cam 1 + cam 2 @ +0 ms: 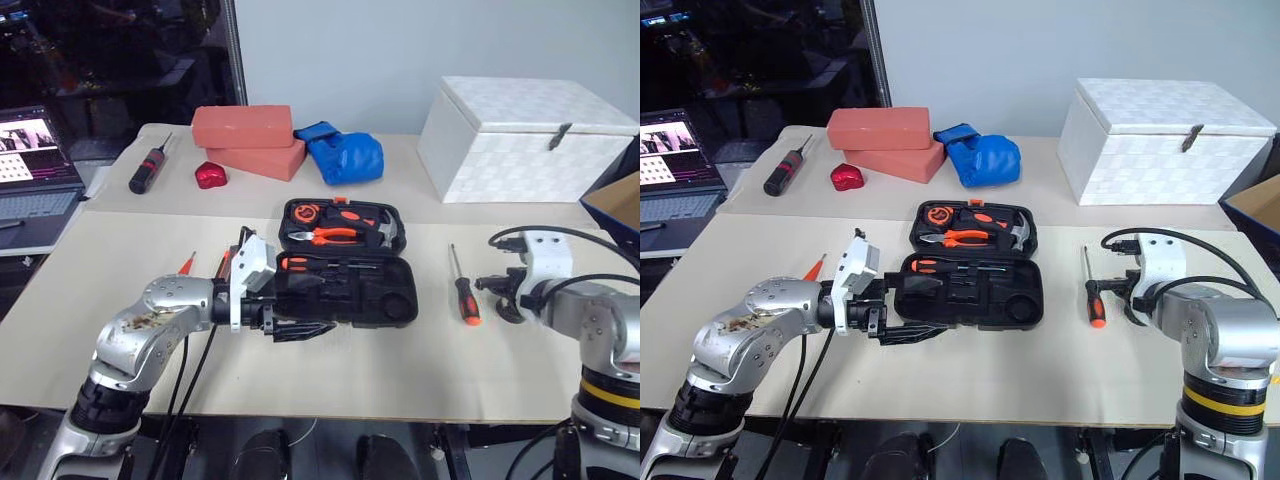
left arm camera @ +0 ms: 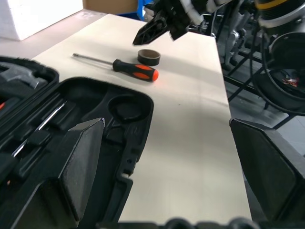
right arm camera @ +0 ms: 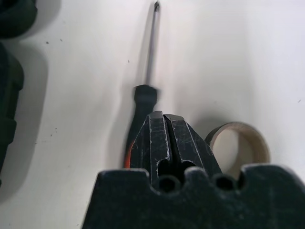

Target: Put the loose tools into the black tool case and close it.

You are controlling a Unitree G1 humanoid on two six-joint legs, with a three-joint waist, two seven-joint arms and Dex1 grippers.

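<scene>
The black tool case (image 1: 390,305) lies open at the table's middle, with pliers, a hammer and a tape measure in its far half. My left gripper (image 1: 300,328) is open at the case's near left corner, its fingers (image 2: 81,162) straddling that edge with nothing between them. An orange-and-black screwdriver (image 1: 463,292) lies right of the case. My right gripper (image 3: 164,119) hovers over its handle (image 3: 143,98), shut and empty, beside the tape ring (image 3: 238,145). A slim orange screwdriver (image 1: 187,263) lies left of my left wrist, and another orange tool (image 1: 222,262) is partly hidden behind that wrist.
A white quilted box (image 1: 525,140) stands at the back right. Two red bricks (image 1: 250,140), a blue cloth bundle (image 1: 345,155), a small red object (image 1: 210,176) and a dark screwdriver (image 1: 148,170) sit at the back left. A laptop (image 1: 35,165) is far left.
</scene>
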